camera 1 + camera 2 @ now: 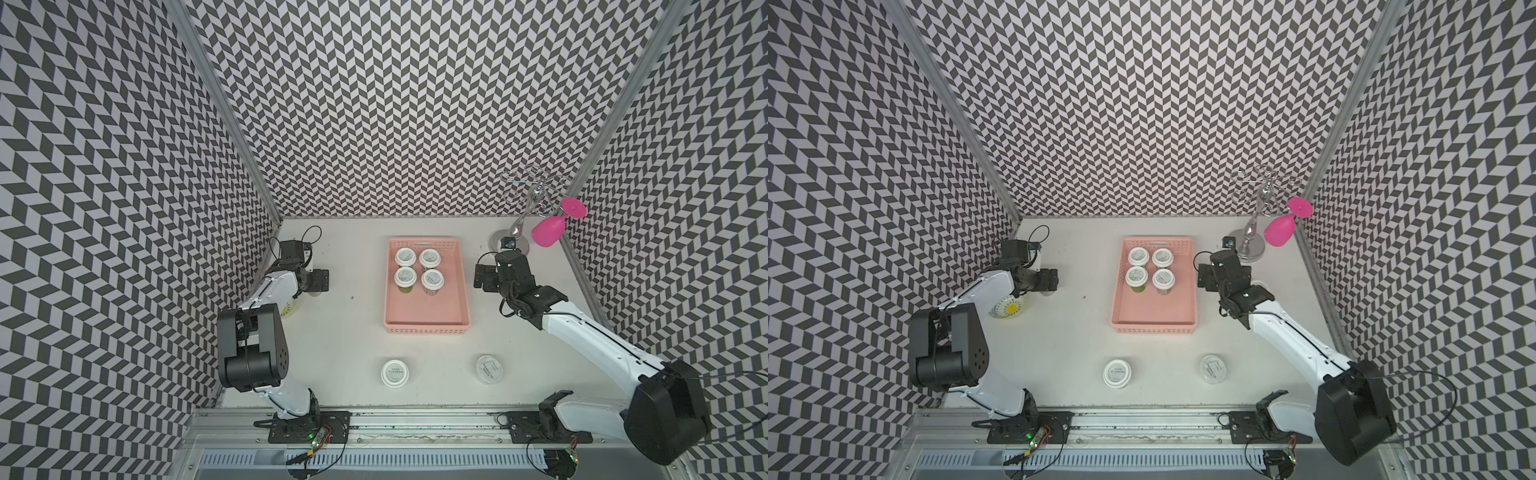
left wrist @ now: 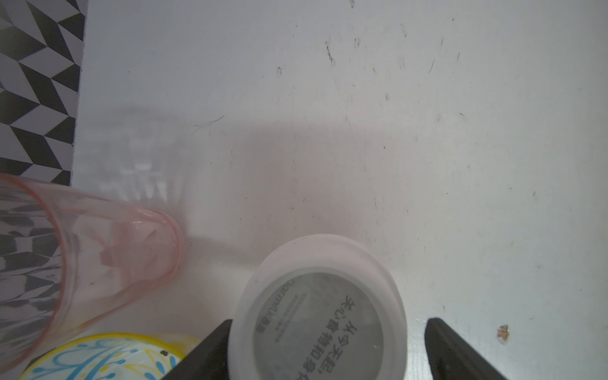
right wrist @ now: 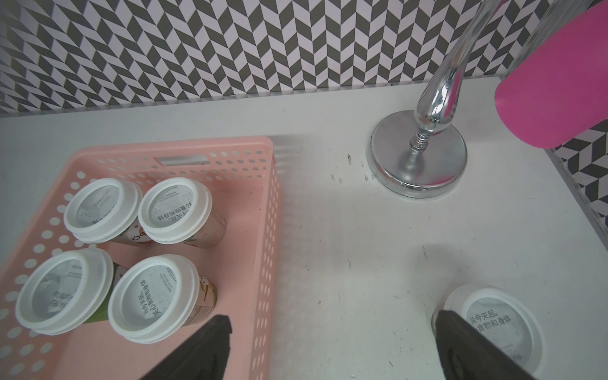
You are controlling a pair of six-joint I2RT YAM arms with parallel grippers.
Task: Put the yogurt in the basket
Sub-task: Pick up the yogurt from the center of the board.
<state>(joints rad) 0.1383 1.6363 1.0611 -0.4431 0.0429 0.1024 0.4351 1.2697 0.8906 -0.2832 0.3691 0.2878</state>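
- four yogurt cups [image 1: 405, 257] upright in far half of the pink basket [image 1: 428, 330]: white lids, grey printed centres, green or beige labels
- two more [image 1: 395, 373] on the table [image 1: 353, 332], front edge
- left gripper [image 2: 329, 324]: jaws apart, straddling a fifth cup [image 2: 316, 289], one finger [image 2: 204, 355] against its lid
- right gripper [image 3: 332, 317]: jaws apart, a sixth cup [image 3: 503, 329] just beside it

brightness: even, soft light from above in both top views; white table [image 1: 353, 340] bright, not blown out.
shadows: faint and soft-edged; a pale grey patch lies on the table in the left wrist view.
glare: sharp highlights on the chrome stand [image 3: 434, 98]; small glints on the clear tumbler [image 2: 108, 243].
focus: yogurt lid [image 2: 319, 322] close and slightly soft, print readable; tumbler hazy.
distortion: patterned walls [image 1: 415, 104] stretch and bend towards the top views' edges.
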